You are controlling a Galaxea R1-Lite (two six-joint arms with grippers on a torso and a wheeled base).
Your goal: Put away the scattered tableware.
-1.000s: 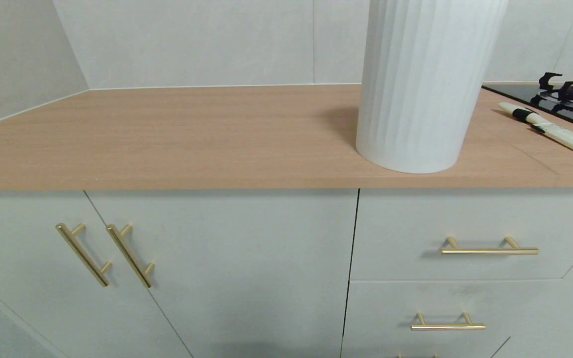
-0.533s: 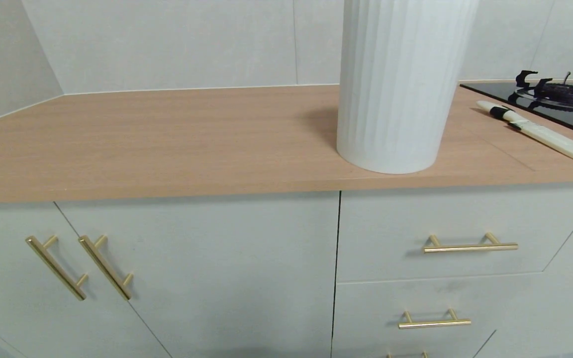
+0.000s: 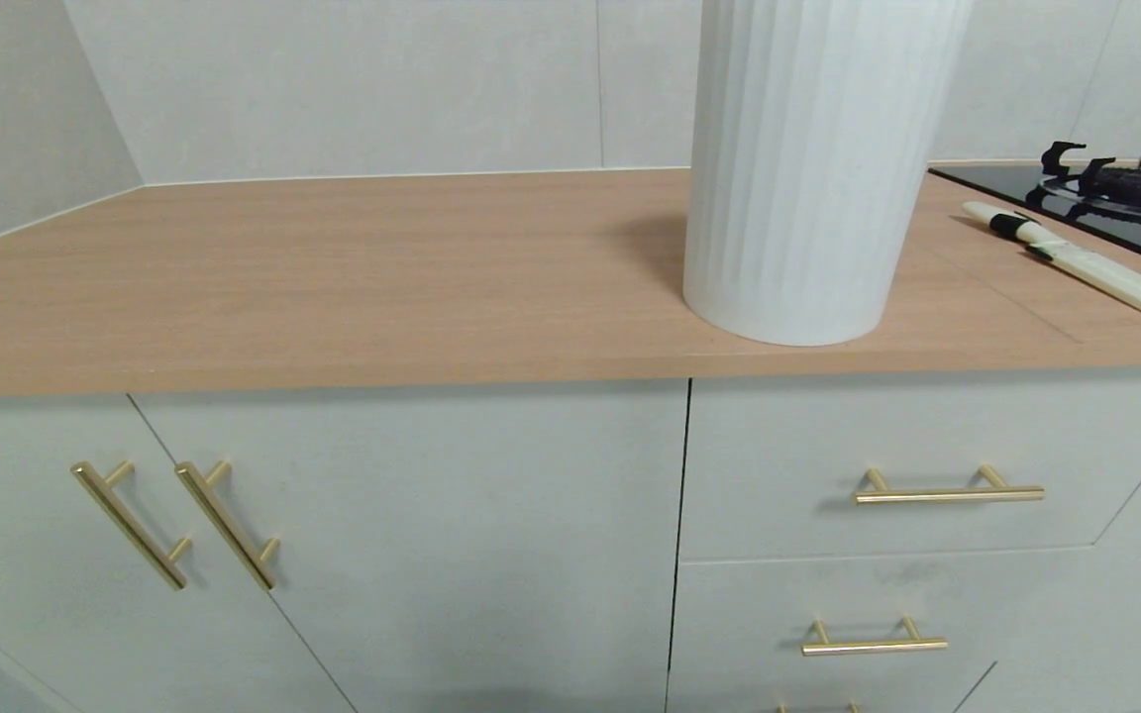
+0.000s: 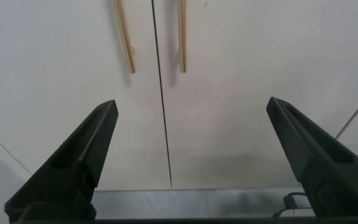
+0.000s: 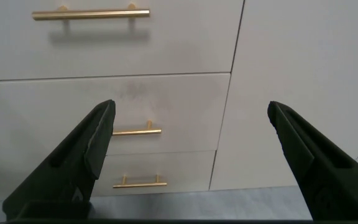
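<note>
Head view: knife (image 3: 1095, 269) diagonal, handle back-left.

wooden countertop (image 3: 333, 277), white ribbed bin (image 3: 808, 168), likely a sheathed knife (image 3: 1090, 266), black cooktop (image 3: 1016, 184)

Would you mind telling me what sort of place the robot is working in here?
Most likely a kitchen: a wooden countertop over pale cabinets with brass handles, a gas hob set into it, and a knife lying beside the hob.
</note>
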